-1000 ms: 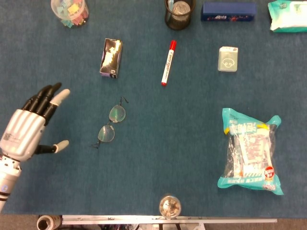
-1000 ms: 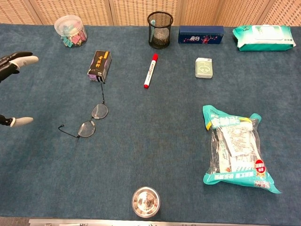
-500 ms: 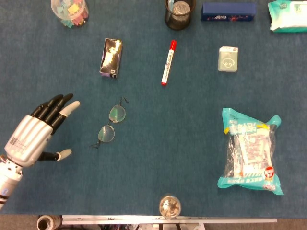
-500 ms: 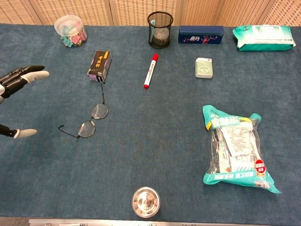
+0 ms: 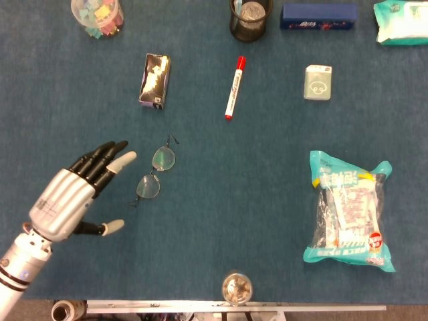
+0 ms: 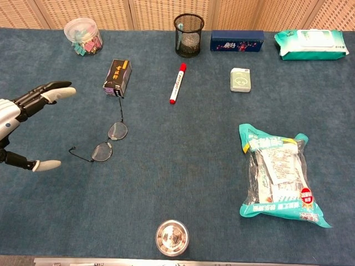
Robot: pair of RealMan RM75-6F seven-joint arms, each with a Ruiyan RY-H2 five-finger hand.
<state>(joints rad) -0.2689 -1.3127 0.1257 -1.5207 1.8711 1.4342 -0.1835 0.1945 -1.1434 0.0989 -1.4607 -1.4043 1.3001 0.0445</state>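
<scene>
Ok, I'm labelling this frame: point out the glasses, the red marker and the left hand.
glasses [image 5: 155, 172], head view, on the bridge between the lenses.
red marker [image 5: 234, 89], head view, on the white barrel.
left hand [image 5: 70, 198], head view, on the silver back.

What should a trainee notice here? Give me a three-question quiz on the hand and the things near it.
1. True or false: the left hand holds the eyeglasses.
2. Which thing lies nearest the hand's fingertips? A) red marker B) eyeglasses C) snack bag
3. Fill in: the hand's fingers are spread and it holds ____.

Key: 1 false; 2 B; 3 nothing.
</scene>
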